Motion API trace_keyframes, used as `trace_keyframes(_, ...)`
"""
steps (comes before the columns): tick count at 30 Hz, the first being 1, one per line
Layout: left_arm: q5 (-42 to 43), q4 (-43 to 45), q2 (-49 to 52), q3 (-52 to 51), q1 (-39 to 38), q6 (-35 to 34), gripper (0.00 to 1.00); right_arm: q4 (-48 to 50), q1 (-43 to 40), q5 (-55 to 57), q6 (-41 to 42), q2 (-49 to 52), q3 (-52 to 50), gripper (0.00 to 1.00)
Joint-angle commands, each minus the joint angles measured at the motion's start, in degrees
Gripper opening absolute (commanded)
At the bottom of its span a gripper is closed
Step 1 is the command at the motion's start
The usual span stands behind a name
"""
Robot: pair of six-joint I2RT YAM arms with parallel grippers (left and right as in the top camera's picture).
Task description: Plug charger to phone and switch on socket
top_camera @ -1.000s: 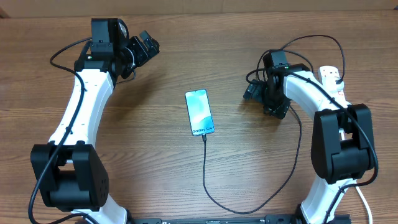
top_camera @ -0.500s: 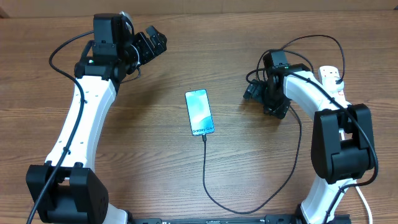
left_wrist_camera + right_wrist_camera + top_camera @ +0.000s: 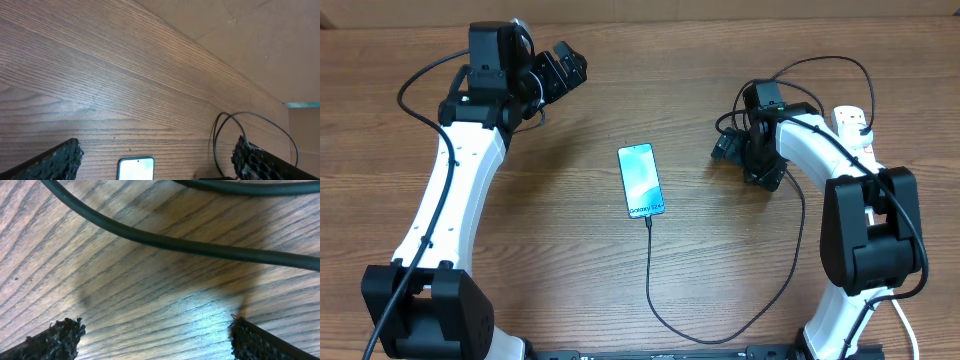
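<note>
In the overhead view, two arms are counted, one on each side of the wooden table (image 3: 570,250). One phone (image 3: 641,180) is seen lying flat near the middle of the frame, screen up, its small dark text at the lower end. One charger (image 3: 650,280) is seen: its thin black cable meets the lower edge of the phone, runs down, curves along the bottom of the frame and climbs toward the right arm, where its plug end is hidden. One socket (image 3: 851,120) is seen at the upper right, largely covered by the right arm; the position of its switches cannot be read. The left gripper (image 3: 563,68) is held at the upper left, well apart from the phone. The right gripper (image 3: 725,148) is held right of the phone, near it but not touching.

In the left wrist view, two fingers (image 3: 60,160) are seen at the lower corners, spread wide with nothing between them. The top edge of the phone is caught at the bottom centre, and one black wire loop (image 3: 235,117) is seen at the lower right.

In the right wrist view, two fingers (image 3: 52,340) are again set wide apart at the lower corners, with only bare wood between them. Two black cables (image 3: 175,242) are counted across the upper half; these may be the charger, though this cannot be told.
</note>
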Motion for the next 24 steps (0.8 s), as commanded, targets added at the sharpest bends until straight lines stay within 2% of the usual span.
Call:
trace_keyframes(1,-0.79,-0.17,-1.44,0.24,0.15,-0.33,1.00,0.35,-0.26,-0.31,-0.15,-1.64,-0.15,1.00)
trace_keyframes(10,-1.64,-0.17,-3.06,0.24,0.15,-0.39,1.00,0.35,-0.26,-0.31,-0.15,-1.64,-0.15,1.00)
trace_keyframes(11,-6.05,-0.09,-3.37,0.24,0.15,-0.37,1.00,0.35,-0.26,-0.31,-0.15,-1.64,-0.15,1.00)
trace_keyframes(12,-14.01,-0.50,-3.82,0.24,0.15,-0.28,1.00,0.35,-0.26,-0.31,-0.15,-1.64,-0.15,1.00)
trace_keyframes(16,-29.27,-2.80,-5.09,0.24,0.15,-0.33,1.00,0.35,-0.26,-0.31,-0.15,-1.64,-0.15,1.00)
trace_keyframes(24,-31.30,-8.44,-9.31,0.13,0.15,-0.11,1.00,0.35,-0.26,-0.31,-0.15,-1.64,-0.15,1.00)
